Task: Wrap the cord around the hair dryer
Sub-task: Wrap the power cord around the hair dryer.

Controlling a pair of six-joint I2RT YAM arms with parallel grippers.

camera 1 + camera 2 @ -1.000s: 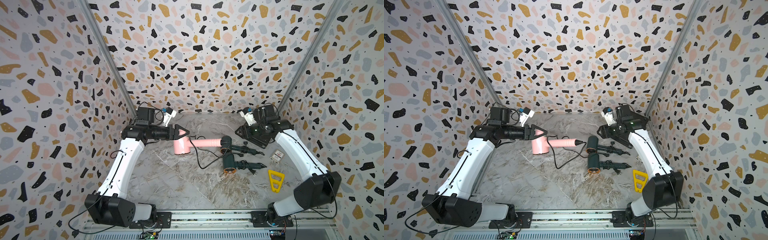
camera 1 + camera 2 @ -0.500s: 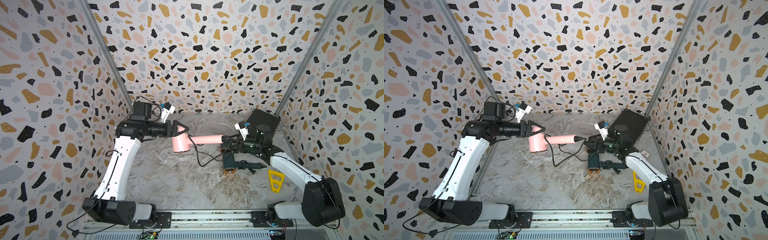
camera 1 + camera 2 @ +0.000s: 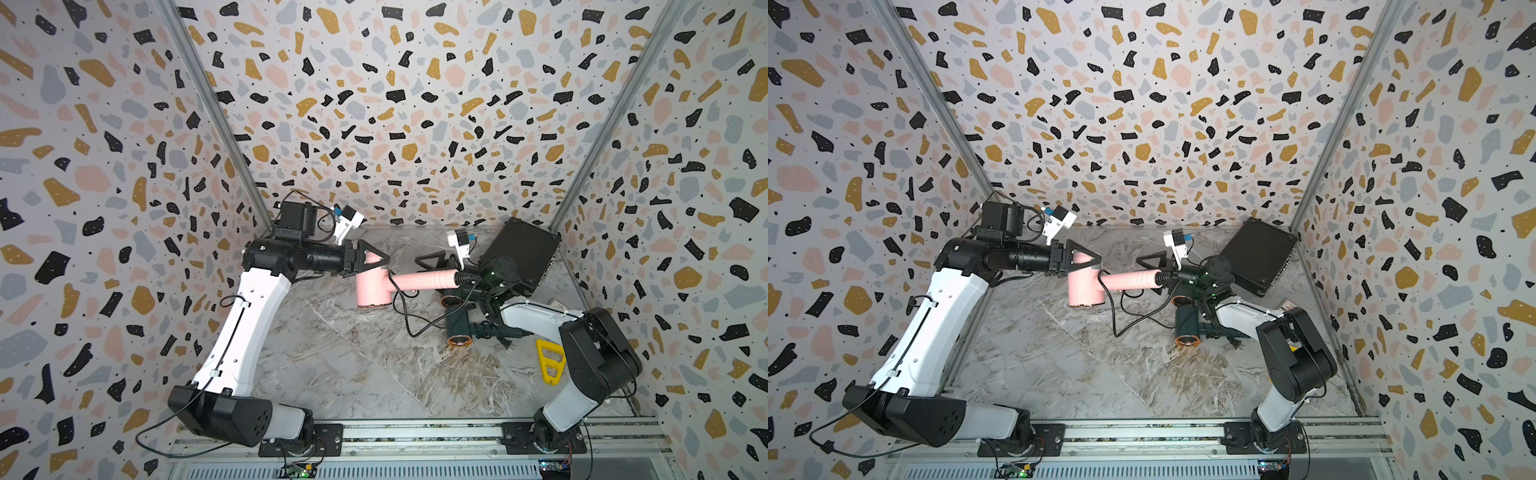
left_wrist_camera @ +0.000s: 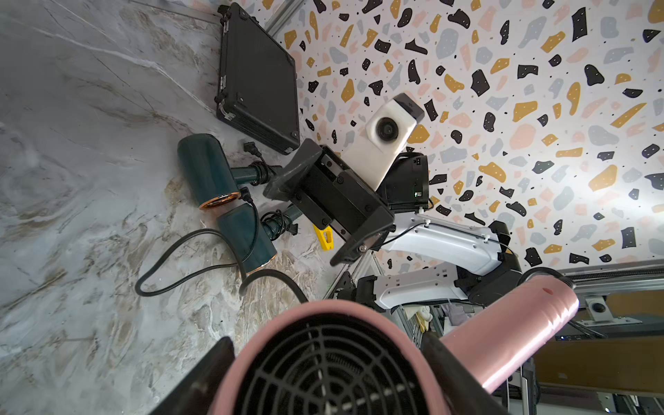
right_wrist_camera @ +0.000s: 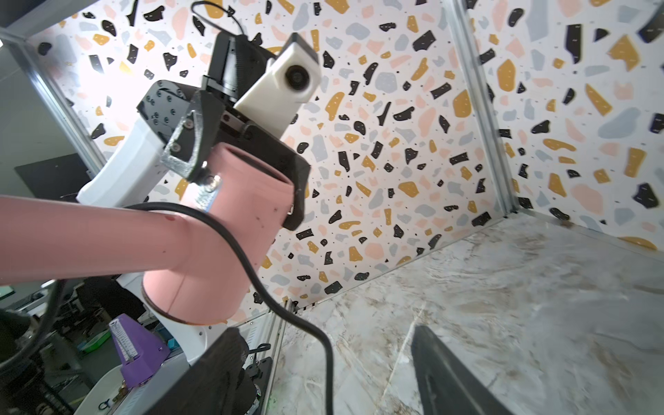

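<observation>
The left gripper (image 3: 371, 267) clamps the barrel of the pink hair dryer (image 3: 374, 291), which is held above the marble table (image 3: 353, 365). Its far finger is hidden in both top views. The right gripper (image 5: 323, 363) gapes wide beside the handle's end, and the black cord (image 3: 409, 328) runs loose between its jaws. The cord sags unwrapped to the table, its plug end lost near two dark green hair dryers (image 3: 457, 330), one mostly covered by the right arm.
</observation>
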